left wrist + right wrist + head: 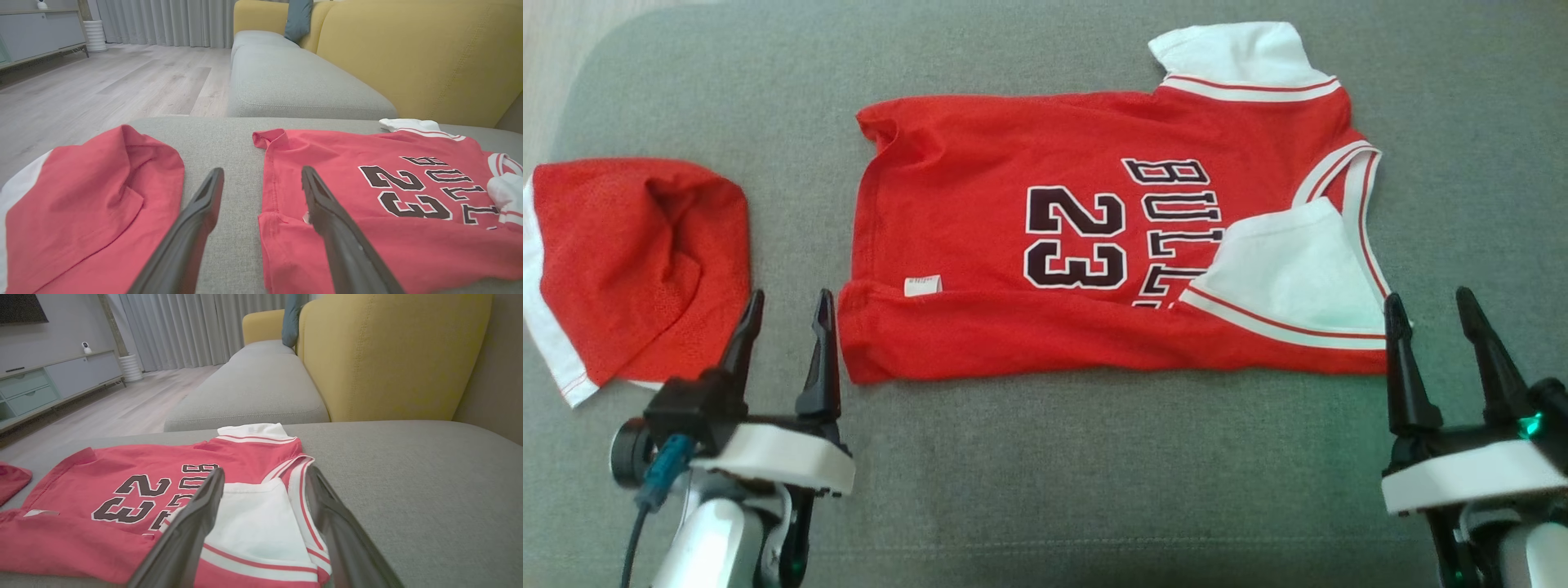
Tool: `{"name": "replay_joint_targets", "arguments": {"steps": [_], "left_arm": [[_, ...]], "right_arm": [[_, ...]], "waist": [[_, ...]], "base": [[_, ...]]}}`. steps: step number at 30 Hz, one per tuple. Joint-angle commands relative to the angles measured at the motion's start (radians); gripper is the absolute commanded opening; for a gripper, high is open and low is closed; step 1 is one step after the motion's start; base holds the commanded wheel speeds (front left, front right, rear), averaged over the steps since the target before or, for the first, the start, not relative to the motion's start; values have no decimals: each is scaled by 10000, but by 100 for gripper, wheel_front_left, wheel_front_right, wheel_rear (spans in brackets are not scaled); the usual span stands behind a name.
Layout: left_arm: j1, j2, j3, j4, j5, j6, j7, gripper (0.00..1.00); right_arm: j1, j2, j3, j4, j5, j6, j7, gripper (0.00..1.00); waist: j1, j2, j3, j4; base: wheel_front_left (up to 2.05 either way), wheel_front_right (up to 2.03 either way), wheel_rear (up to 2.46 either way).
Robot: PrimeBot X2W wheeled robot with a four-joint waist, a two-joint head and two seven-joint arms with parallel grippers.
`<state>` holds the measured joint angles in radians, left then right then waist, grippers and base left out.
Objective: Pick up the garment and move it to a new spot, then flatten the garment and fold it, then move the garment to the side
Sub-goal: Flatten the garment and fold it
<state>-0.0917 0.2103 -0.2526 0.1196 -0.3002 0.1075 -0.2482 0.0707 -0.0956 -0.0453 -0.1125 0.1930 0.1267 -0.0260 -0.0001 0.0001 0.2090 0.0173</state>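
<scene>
couch [1045, 490]: grey, the jersey [980, 204] lies spread mid-seat.
jersey: near edge folded up, one sleeve tucked in. I'd say you've got more folds plus the move aside left.
red pile [637, 261]: at left, maybe shorts, hard to tell.
left gripper [791, 296], right gripper [1427, 296]: fingers spread, empty, at the jersey's near corners.

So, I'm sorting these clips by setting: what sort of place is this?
Most likely a home living room: a yellow-backed sofa with grey seat cushions, a low cabinet along the wall, and floor-length curtains over a wood floor.
</scene>
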Motion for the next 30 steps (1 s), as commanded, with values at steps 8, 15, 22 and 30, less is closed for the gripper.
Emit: {"name": "replay_joint_targets", "arguments": {"steps": [8,15,22,30], "left_arm": [[-184,150,228,-197,138,65,-111,100],[-246,33,28,261,-204,-173,345,100],[-543,-180,-101,993,-987,-694,1205,100],[-848,-264,-118,1594,-1619,-1083,1822,100]], "right_arm": [[70,97,72,-607,-47,40,202,100],[34,167,-312,-71,112,40,1272,100],[-501,138,-764,565,116,40,2814,100],[-1035,198,-1144,1042,275,40,3892,100]], "waist": [[1,-1,-82,-24],[1,-1,159,-16],[1,-1,835,60],[1,-1,1273,179]], "base": [[0,0,0],[0,0,0],[0,0,0],[0,0,0]]}}
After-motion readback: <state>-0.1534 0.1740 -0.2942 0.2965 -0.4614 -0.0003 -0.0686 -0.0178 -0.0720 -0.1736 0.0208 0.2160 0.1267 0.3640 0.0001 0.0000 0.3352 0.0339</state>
